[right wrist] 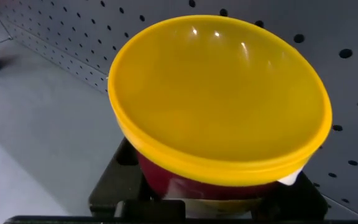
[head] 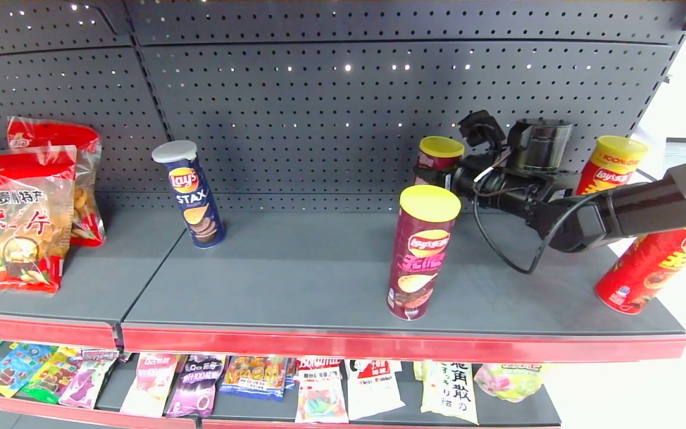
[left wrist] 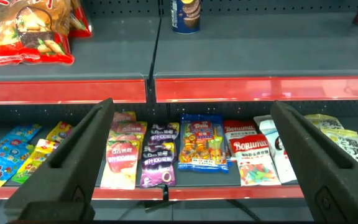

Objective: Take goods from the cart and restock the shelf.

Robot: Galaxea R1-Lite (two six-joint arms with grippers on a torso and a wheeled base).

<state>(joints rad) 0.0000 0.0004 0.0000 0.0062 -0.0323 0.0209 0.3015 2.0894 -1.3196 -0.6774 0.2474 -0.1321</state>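
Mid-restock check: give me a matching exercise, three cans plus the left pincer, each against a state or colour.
1 blue can
2 front maroon can
3 rear maroon can
4 left pincer

A open, empty
B silver lid
C held by right pincer
D stands free near the front edge of the shelf

Pairs: 1-B, 2-D, 3-C, 4-A

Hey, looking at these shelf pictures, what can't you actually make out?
Head view: the right gripper and the front maroon can hide the lower body of the rear maroon can; whether it rests on the shelf is unclear.
Head view: the right arm hides the top of the red can at the shelf's right end.
Left wrist view: the blue can is cut off by the picture's edge.
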